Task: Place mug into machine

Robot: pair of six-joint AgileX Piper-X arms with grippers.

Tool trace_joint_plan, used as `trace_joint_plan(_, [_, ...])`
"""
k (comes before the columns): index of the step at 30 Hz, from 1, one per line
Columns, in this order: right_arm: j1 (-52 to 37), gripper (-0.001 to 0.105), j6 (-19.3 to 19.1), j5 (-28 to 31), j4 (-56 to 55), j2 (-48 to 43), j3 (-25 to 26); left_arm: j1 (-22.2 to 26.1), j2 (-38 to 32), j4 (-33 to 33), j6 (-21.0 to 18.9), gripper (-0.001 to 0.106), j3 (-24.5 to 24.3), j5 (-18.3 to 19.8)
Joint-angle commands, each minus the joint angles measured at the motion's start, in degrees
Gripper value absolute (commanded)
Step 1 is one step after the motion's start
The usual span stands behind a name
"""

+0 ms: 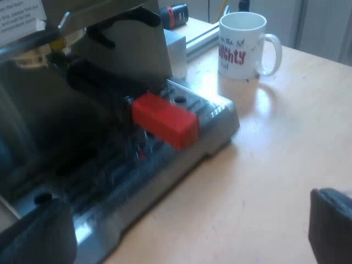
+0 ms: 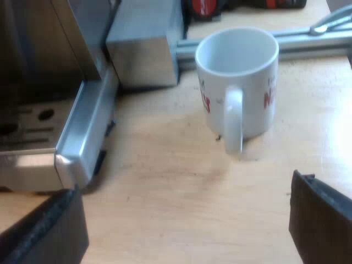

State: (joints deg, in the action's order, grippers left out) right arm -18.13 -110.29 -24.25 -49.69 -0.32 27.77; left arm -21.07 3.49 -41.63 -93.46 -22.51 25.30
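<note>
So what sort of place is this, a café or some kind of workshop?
Probably a workshop or lab bench set up for coffee, not a café. A coffee machine stands on a pale wooden table, a white mug with red lettering stands near it, and a bare metal rail runs behind the mug.

mug [image 2: 236,82]: white, inside too; red lettering plus small dark print on the side; straight ahead of right gripper [image 2: 184,225]
holder handle [image 1: 165,120]: dark, end block bright red; ahead of left gripper [image 1: 184,235]
machine [image 1: 203,137]: silver-grey metal, dark recess behind the handle
block [image 2: 146,47] beside machine: plain matte grey
rail [image 2: 308,41] beyond mug: silver
object [image 2: 206,8] past the rail: red and black
table [image 2: 165,187]: light tan wood, faint grain
fingers [image 2: 324,225], both grippers: black
</note>
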Motion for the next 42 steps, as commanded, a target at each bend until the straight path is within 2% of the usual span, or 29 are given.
trace_joint_plan(1, [-0.3,0.077,-1.6,0.2,-0.3,-2.5,-0.1,-0.3,-0.2,7.6,-0.1,0.087,3.4,2.0])
trace_joint_plan(5, [-0.3,0.077,-1.6,0.2,-0.3,-2.5,-2.1,-0.3,-0.1,10.1,-0.1,0.087,5.5,4.8])
trace_joint_plan(6, [-0.3,0.077,-1.6,0.2,-0.3,-2.5,-2.9,-0.3,-0.1,11.4,-0.1,0.087,6.6,6.9])
trace_joint_plan(7, [-0.3,0.077,-1.7,0.2,0.0,-2.5,-3.4,-0.3,-0.1,12.9,-0.1,0.087,7.7,11.1])
trace_joint_plan(17, [-0.3,0.077,-1.4,0.0,0.9,-2.5,-4.1,-0.7,2.4,12.9,-0.1,0.087,8.4,11.1])
trace_joint_plan(26, [-0.3,0.077,-1.4,0.0,2.9,-2.5,-7.1,-4.7,7.4,15.5,-0.1,0.087,8.5,11.1])
trace_joint_plan(34, [-0.3,0.077,-1.4,0.0,4.6,-2.3,-9.3,-8.3,11.3,20.3,-0.1,0.087,10.4,11.1])
trace_joint_plan(42, [-0.3,0.077,-1.4,0.0,7.8,-2.2,-11.3,-8.8,16.2,24.9,-0.1,0.087,11.4,11.0])
